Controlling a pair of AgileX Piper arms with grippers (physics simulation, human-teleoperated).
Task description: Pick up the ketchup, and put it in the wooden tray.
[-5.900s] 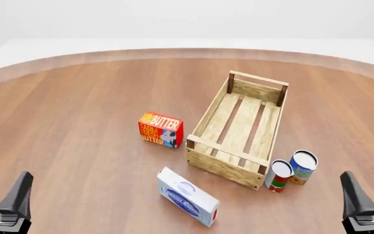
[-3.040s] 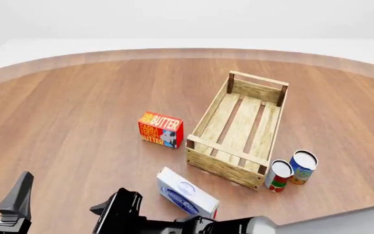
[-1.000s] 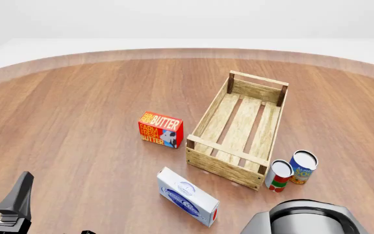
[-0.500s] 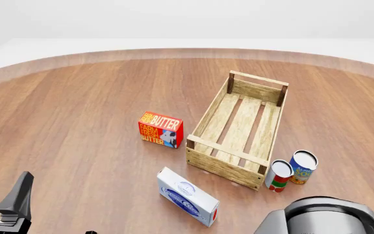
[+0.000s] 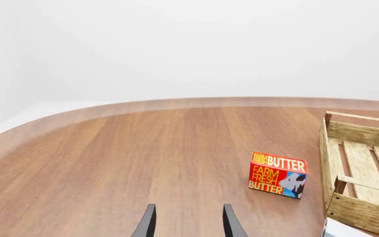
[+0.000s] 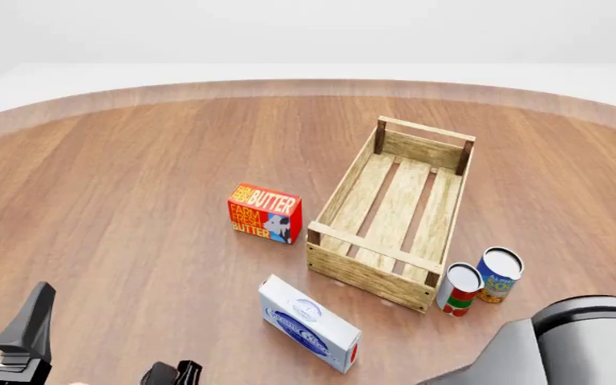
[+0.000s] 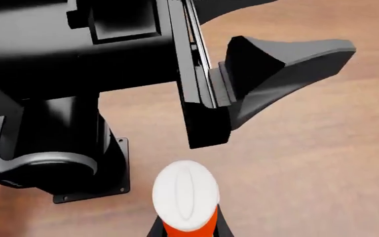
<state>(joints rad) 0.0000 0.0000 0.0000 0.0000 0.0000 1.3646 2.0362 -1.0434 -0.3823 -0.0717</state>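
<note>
The ketchup [image 7: 188, 197], a red-orange bottle with a white round cap, shows clearly only in the right wrist view. It sits between the fingers of my right gripper [image 7: 188, 231], which is shut on it, close to the left arm's base. In the front view only the edge of the ketchup's cap shows, at the bottom left, and the right gripper [image 6: 174, 375] is a black shape at the bottom edge. The wooden tray [image 6: 335, 192] stands right of centre, with nothing in it, and also shows in the left wrist view [image 5: 331, 168]. My left gripper [image 6: 3, 321] is open and holds nothing at the near left; its fingers [image 5: 148, 224] show in the left wrist view.
A red-orange butter box [image 6: 264, 212] stands left of the tray. A white and blue box [image 6: 308, 321] lies in front of the tray. A red-and-white can [image 6: 460, 287] and a blue can [image 6: 499, 273] stand by its near right corner. The right arm's grey body [image 6: 576, 345] fills the bottom right.
</note>
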